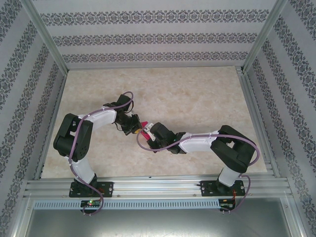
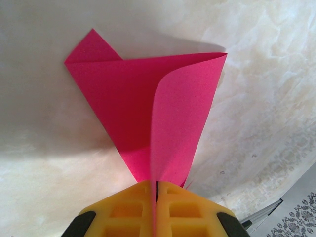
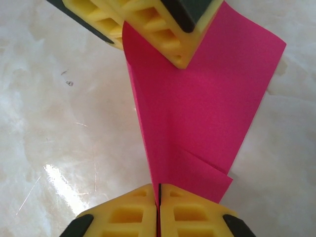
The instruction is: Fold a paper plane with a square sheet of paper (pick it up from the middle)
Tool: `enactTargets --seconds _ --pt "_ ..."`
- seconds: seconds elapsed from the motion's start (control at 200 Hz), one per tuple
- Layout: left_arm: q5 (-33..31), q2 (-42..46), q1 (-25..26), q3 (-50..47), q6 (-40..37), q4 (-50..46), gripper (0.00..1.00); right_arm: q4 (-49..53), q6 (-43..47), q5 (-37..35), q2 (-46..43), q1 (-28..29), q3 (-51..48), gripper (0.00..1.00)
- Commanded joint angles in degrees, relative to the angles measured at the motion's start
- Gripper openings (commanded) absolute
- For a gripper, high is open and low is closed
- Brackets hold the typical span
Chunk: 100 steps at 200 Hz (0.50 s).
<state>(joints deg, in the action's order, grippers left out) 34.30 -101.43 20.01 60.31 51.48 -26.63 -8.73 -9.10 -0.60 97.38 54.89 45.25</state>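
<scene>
Now one pink sheet [image 2: 143, 98], pinched by two tools (left tool [image 2: 156, 184], right tool [image 3: 159, 187]).

Overhead view: the square sheet of paper [image 1: 144, 130] shows as a sliver too small for its folds to be read, mostly covered by the left gripper [image 1: 137, 127] and the right gripper [image 1: 150, 132]. Wrist views: its 2 pinched ends vanish inside closed jaws, and the picture edges cut off both gripper bodies.
</scene>
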Motion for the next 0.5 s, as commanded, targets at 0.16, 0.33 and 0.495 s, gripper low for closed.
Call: enactTargets --seconds 0.16,0.33,0.495 --pt "-2.12 3.05 -0.61 0.32 -0.37 -3.16 0.30 -3.15 -3.64 6.12 -0.70 -2.54 -1.76 0.00" --pt "-5.83 6.80 -0.74 0.28 -0.64 -4.15 0.49 -7.94 -9.56 16.29 -0.20 -6.38 -4.06 0.00" --pt "-9.90 10.75 -0.68 -0.14 -0.73 -5.10 0.52 -11.76 -15.47 22.29 0.98 -9.37 -5.27 0.00"
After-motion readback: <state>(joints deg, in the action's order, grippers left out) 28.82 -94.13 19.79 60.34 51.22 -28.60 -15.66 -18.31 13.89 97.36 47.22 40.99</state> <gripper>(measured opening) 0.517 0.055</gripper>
